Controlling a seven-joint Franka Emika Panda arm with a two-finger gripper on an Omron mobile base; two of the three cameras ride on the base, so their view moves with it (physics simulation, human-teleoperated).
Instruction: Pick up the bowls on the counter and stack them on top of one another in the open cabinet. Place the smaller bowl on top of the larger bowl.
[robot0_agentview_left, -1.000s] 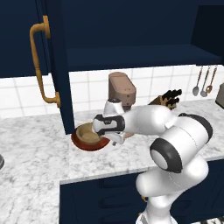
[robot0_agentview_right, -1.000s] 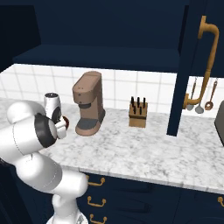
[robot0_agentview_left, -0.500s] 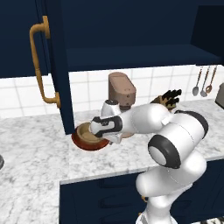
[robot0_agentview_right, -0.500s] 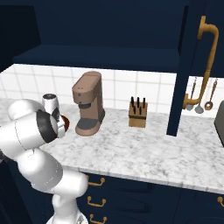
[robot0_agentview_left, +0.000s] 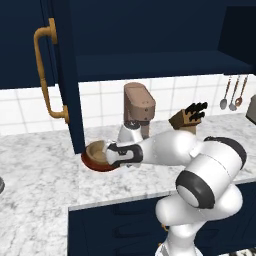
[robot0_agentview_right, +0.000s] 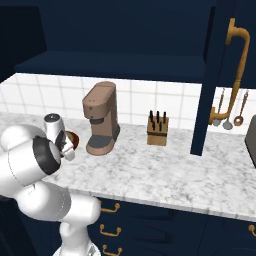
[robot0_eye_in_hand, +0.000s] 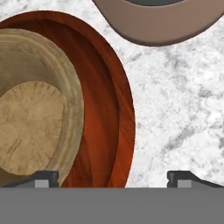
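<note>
The gripper (robot0_eye_in_hand: 113, 177), jaws spread and holding nothing, straddles the rim of the glossy reddish-brown larger bowl (robot0_eye_in_hand: 111, 113) on the veined marble counter (robot0_eye_in_hand: 183, 109) — the matte tan smaller bowl (robot0_eye_in_hand: 37, 109) nested at nine o'clock. A pinch on that slick curved rim may slip.

The gripper (robot0_eye_in_hand: 113, 177) now sits lower and closer to the larger bowl (robot0_agentview_left: 95, 161), its wrist reaching further left from the coffee machine (robot0_agentview_left: 139, 107).
</note>
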